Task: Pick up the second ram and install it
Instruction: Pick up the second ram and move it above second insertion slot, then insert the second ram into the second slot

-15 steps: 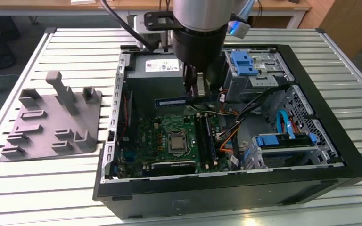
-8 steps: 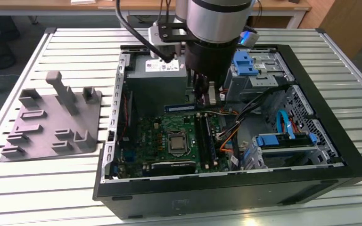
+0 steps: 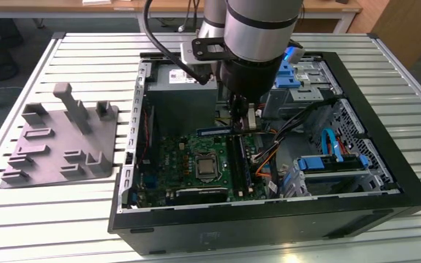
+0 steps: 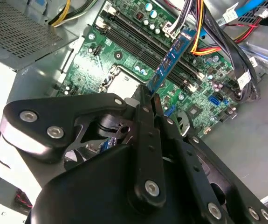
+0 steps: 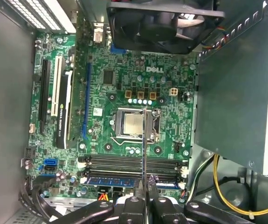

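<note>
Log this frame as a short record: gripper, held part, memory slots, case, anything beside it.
gripper: shut on the second ram
second ram: held above the motherboard, not seated in a slot
memory slots: one holds an installed stick; the empty slots lie beside it
computer case: open, on the slatted table
grey moulded fixture: on the table, at the exterior view's left of the case
</note>
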You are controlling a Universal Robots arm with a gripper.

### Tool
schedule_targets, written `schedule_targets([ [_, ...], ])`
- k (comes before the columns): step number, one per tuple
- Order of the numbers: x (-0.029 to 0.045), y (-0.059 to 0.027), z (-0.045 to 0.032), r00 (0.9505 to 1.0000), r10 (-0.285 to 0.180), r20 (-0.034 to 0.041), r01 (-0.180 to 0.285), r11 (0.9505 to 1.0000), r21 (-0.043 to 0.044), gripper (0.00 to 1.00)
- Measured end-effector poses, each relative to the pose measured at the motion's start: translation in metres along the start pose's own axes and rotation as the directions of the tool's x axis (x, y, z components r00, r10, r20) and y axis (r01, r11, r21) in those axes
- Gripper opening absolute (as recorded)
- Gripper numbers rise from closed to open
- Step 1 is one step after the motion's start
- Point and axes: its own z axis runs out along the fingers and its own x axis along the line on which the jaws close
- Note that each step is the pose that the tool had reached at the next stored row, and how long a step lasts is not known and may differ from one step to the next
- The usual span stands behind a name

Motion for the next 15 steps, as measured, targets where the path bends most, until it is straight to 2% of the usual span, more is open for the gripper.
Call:
schedule_targets([
  [13, 0.0, 0.0, 0.0002, 1.0, 0.0, 0.0001, 0.0, 1.0, 0.0, 0.14],
  [15, 0.0, -0.0001, 0.0002, 0.9999, 0.016, 0.0001, -0.016, 0.9999, 0.0006, 0.14],
])
